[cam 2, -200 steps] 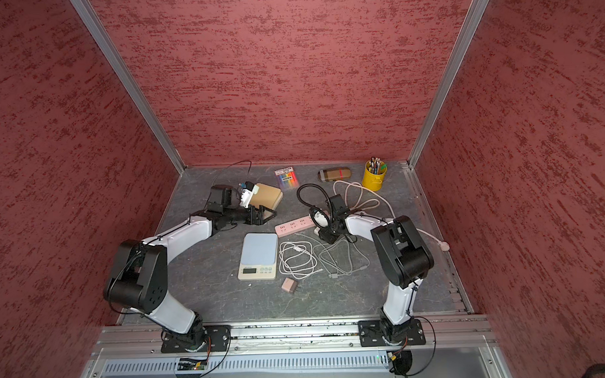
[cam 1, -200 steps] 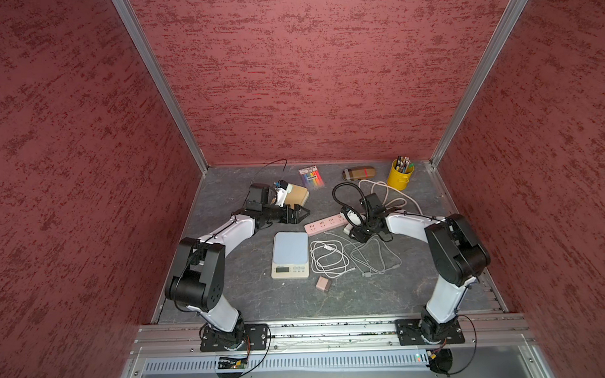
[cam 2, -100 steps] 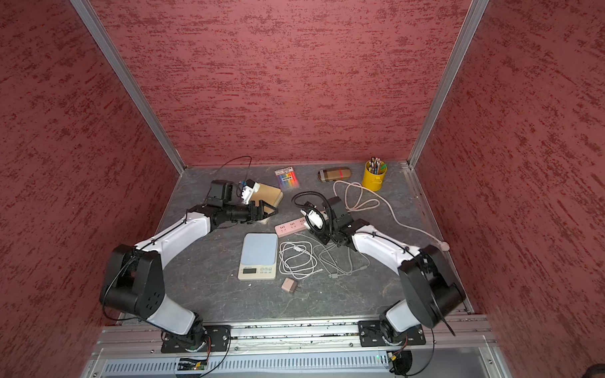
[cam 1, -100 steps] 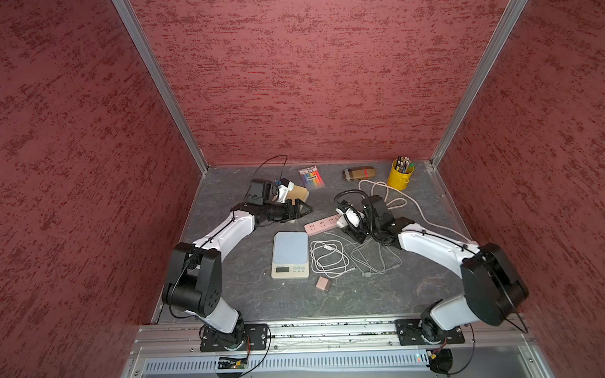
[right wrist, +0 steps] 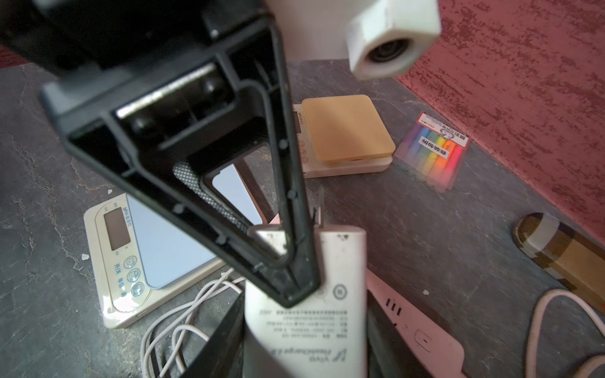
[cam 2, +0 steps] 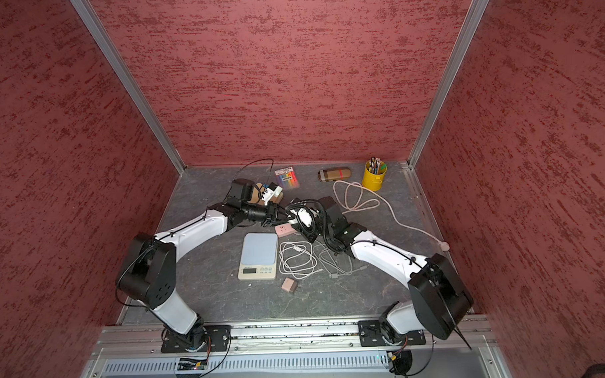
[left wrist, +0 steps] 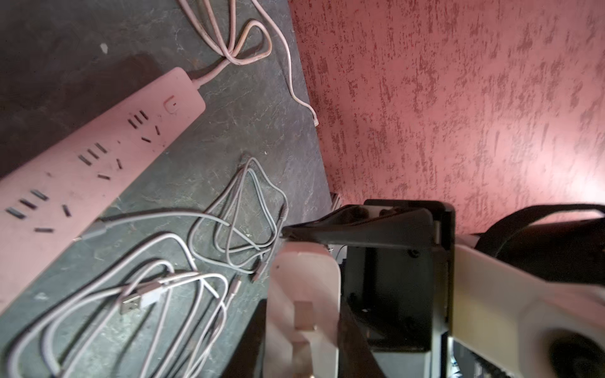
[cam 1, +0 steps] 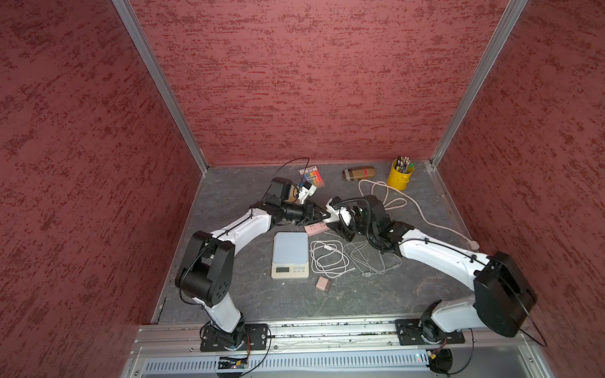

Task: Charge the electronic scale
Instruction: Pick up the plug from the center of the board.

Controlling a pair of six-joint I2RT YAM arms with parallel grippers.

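The electronic scale (cam 1: 290, 253) (cam 2: 260, 251), cream with a pale blue plate, lies flat in the middle of the floor. Behind it the two grippers meet tip to tip over the pink power strip (cam 1: 314, 228) (left wrist: 91, 163). My right gripper (right wrist: 306, 301) is shut on the body of a white charger (right wrist: 327, 314). My left gripper (cam 1: 324, 215) (left wrist: 304, 307) is closing on the same charger (left wrist: 304, 284) at its pronged end. A coiled white cable (cam 1: 328, 260) and a grey cable (cam 1: 369, 260) lie loose to the right of the scale.
A small pink plug cube (cam 1: 323, 284) lies in front of the cables. A second scale with a tan top (right wrist: 347, 131), a marker pack (cam 1: 311, 177), a striped case (cam 1: 359, 173) and a yellow pencil cup (cam 1: 401, 176) stand along the back. The strip's pink cord (cam 1: 391, 200) loops right.
The right arm has swung left and carried the charger over the power strip. The left gripper reached toward it and its jaws began to close on the charger's end.
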